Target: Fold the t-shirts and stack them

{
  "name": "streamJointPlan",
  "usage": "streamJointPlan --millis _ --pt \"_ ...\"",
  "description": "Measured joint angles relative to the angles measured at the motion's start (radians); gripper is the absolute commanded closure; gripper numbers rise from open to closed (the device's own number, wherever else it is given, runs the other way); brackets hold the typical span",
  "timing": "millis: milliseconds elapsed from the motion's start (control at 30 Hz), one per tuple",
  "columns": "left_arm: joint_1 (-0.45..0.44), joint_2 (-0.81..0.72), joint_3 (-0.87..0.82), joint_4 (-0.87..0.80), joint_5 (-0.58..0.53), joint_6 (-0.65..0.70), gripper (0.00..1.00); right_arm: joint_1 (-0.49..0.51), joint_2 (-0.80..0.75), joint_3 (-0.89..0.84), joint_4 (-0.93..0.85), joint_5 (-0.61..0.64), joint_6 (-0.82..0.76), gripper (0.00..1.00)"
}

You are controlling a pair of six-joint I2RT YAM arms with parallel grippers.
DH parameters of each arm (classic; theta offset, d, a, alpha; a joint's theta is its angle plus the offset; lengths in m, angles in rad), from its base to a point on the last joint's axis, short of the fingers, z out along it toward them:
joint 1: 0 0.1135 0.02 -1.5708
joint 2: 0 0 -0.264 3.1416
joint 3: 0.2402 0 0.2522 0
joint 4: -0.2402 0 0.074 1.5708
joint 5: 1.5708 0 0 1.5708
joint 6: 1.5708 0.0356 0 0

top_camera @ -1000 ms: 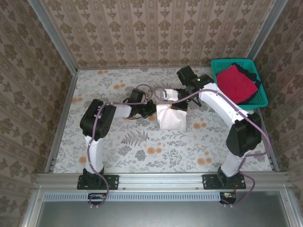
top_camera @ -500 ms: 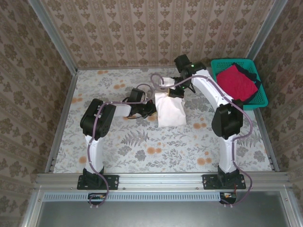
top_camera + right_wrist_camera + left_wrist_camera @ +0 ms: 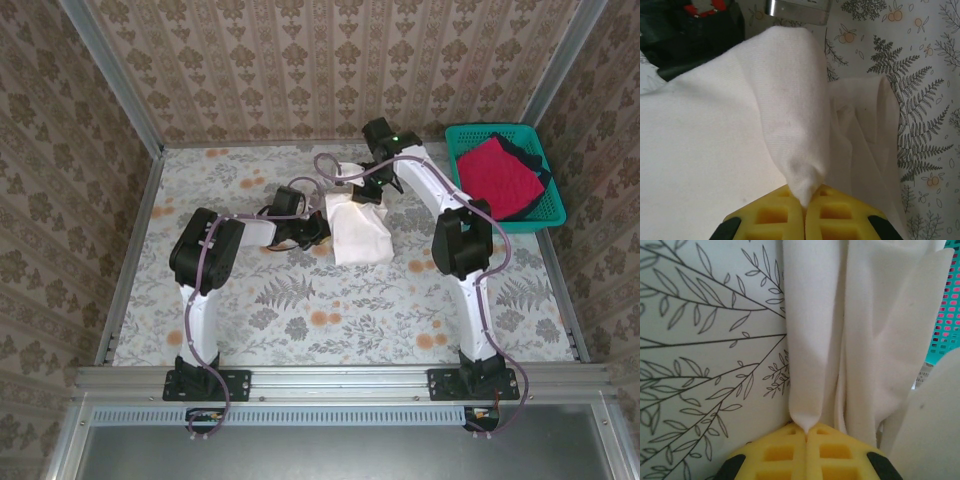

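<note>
Floral table (image 3: 250, 300) first, and mid-table lies the cream-white t-shirt (image 3: 358, 232), bunched into a narrow bundle between the 2 arms. Off at the far right, the teal basket (image 3: 553, 215) holds the red t-shirt (image 3: 500, 175) on top of a dark t-shirt (image 3: 527, 150). Now the claws: the left claw (image 3: 806, 432) is pinched tight on a fold of white cloth at the shirt's left side, and the right claw (image 3: 804, 200) is clamped on a peak of the same shirt at its far end. It's soft, light, floppy stuff (it sags and creases wherever nothing holds it), so hems and corners look the best places to grip. No print or lettering is readable here.
</note>
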Motion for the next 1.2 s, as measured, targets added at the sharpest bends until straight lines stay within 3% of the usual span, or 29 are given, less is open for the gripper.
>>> streamJointPlan --millis 767,833,900,967,1067,1200 --pt "0.001 0.002 0.004 -0.005 0.005 0.003 1.00 0.018 0.187 0.063 0.224 0.175 0.180 1.00" --pt "0.001 0.002 0.004 -0.005 0.006 0.003 1.00 0.021 0.193 0.063 0.235 0.182 0.193 0.85" --pt "0.001 0.002 0.004 -0.005 0.007 0.003 1.00 0.024 0.193 0.063 0.241 0.185 0.202 0.57" --pt "0.001 0.002 0.002 -0.001 0.007 0.003 1.00 0.024 0.193 0.062 0.273 0.185 0.220 0.38" --pt "0.002 0.000 -0.011 0.022 0.008 0.002 1.00 0.024 0.166 0.000 0.348 0.178 0.253 0.23" --pt "0.002 -0.011 -0.040 0.064 0.000 -0.002 0.97 0.021 0.077 -0.135 0.439 0.173 0.307 0.12"
